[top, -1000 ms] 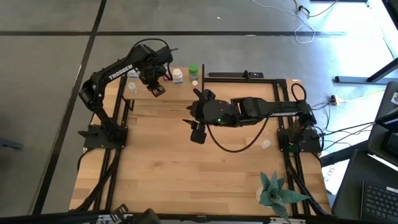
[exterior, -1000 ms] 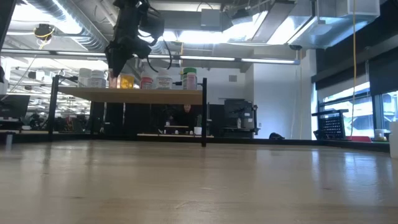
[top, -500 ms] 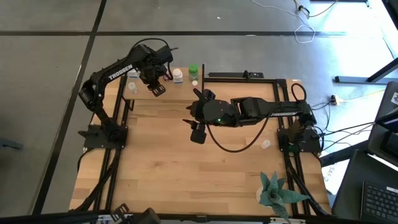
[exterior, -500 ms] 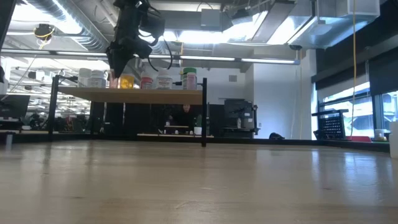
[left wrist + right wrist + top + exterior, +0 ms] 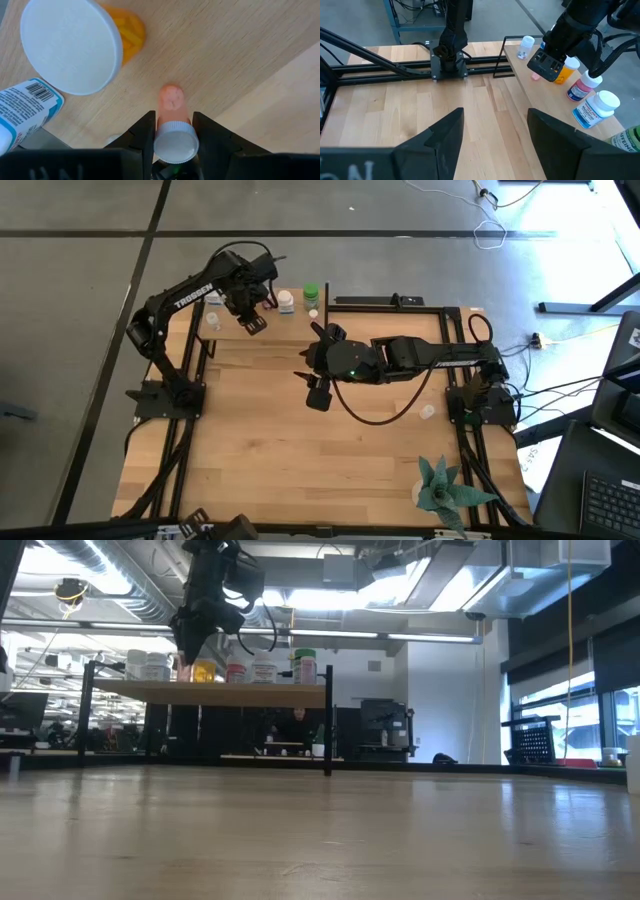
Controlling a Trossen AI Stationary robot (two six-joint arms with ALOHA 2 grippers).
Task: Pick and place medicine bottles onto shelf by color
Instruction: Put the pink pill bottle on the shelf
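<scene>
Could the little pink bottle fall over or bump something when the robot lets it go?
It might. The left gripper holds the pink bottle just by its capped top, with its bottom on the shelf, so it could tip on release. The orange bottle stands close beside it and could get nudged as the fingers open. The spot also seems near the shelf's edge, so a wobble might send it off.

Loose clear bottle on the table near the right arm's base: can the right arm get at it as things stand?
Probably yes. The right gripper is open and empty over mid-table, and the clear bottle stands alone on bare wood beside that arm's base. A black cable loops nearby but doesn't cover it.
</scene>
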